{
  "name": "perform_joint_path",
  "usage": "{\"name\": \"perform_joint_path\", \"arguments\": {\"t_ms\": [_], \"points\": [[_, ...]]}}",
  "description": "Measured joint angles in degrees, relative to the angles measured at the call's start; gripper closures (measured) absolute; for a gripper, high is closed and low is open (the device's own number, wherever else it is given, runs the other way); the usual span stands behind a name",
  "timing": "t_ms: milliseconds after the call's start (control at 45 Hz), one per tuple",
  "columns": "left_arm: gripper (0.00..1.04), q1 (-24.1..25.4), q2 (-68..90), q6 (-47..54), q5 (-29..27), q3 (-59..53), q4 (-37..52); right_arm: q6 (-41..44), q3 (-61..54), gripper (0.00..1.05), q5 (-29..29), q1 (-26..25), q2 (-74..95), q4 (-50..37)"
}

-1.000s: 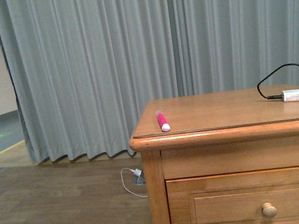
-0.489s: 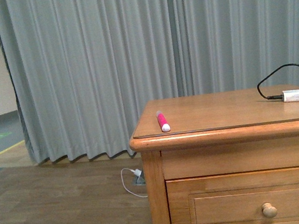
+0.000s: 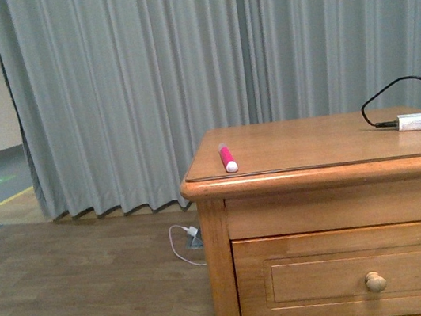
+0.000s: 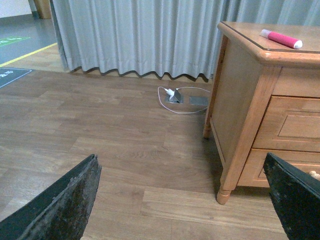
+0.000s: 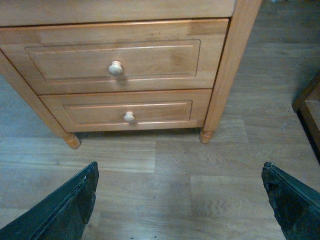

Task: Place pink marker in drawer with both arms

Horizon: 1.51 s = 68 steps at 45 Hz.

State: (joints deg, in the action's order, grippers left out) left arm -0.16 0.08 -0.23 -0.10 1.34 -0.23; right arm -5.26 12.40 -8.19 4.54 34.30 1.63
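Observation:
The pink marker (image 3: 227, 158) lies on the wooden cabinet top near its front left corner; the left wrist view also catches the marker (image 4: 281, 38). Below it, the drawer (image 3: 357, 275) is closed, with its round knob (image 3: 375, 282). In the right wrist view the top drawer (image 5: 115, 57) and a lower one (image 5: 129, 112) are both closed. My left gripper (image 4: 182, 197) hangs open over the floor, left of the cabinet. My right gripper (image 5: 180, 200) is open over the floor in front of the drawers. Neither gripper shows in the front view.
A white charger (image 3: 415, 121) with a black cable rests on the cabinet top at the right. A floor socket with a white plug and cord (image 3: 189, 237) sits by the grey curtain (image 3: 143, 88). Another piece of wooden furniture (image 5: 310, 107) stands beside the cabinet.
The front view has shifted slightly: the cabinet and marker now sit a little higher and the view looks from slightly lower. The marker has not moved on the cabinet.

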Motion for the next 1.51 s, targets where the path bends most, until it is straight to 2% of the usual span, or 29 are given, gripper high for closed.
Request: {"name": "perform_joint_path", "arguments": {"t_ms": [244,533,756,978,1511], "points": [[0.06,0.0,0.0,0.0,0.0,0.0,0.0,-0.15,11.13,0.08,-0.85,2.82,29.94,-15.69],[0.06,0.0,0.0,0.0,0.0,0.0,0.0,0.33,21.22,0.08,-2.38,4.96,51.1,-24.46],[0.06,0.0,0.0,0.0,0.0,0.0,0.0,1.97,27.61,0.08,1.03,5.62,64.35,-31.67],[0.06,0.0,0.0,0.0,0.0,0.0,0.0,2.38,33.7,0.08,3.98,6.01,73.13,-34.82],[0.06,0.0,0.0,0.0,0.0,0.0,0.0,1.64,47.5,0.08,0.9,6.93,88.61,-34.73]]}}
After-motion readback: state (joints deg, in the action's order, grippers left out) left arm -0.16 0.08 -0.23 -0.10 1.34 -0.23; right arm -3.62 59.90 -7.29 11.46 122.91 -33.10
